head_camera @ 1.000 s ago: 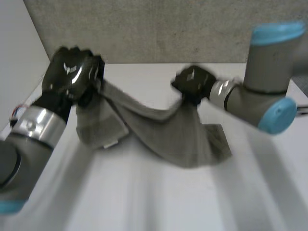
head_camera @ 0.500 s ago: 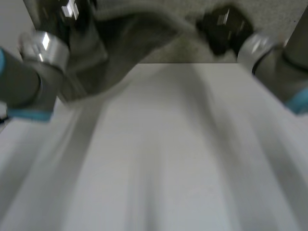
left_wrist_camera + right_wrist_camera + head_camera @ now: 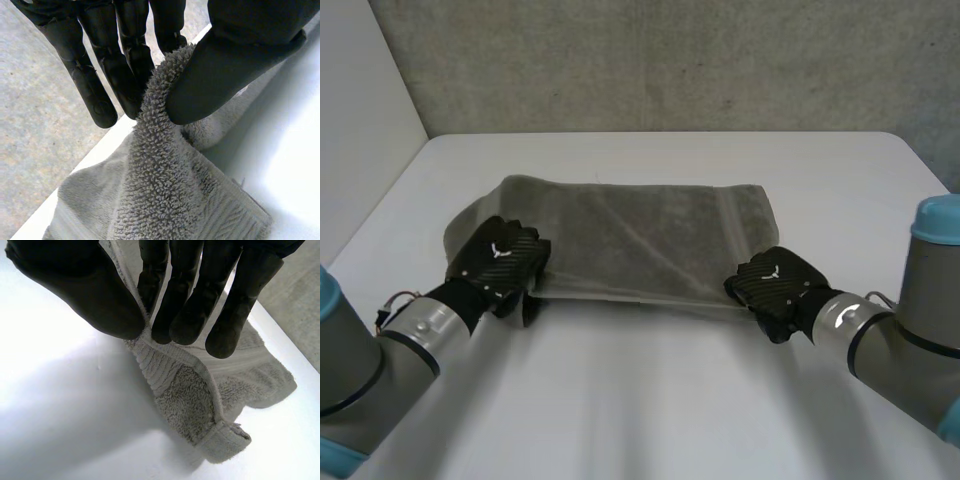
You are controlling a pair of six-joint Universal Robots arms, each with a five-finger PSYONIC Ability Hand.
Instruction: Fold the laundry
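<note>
You have one grey terry towel (image 3: 640,240) spread on the white table (image 3: 650,400); two black hands, left hand (image 3: 500,262) and right hand (image 3: 775,285), each pinch one near corner.

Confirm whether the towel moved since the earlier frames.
Yes: the towel dropped from before the back wall to lie spread flat on the table.

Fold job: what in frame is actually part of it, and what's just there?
Part of the job:
grey towel, spread flat
left hand, pinching its near-left corner
right hand, pinching its near-right corner

Just there:
white table
grey wall behind it
</note>
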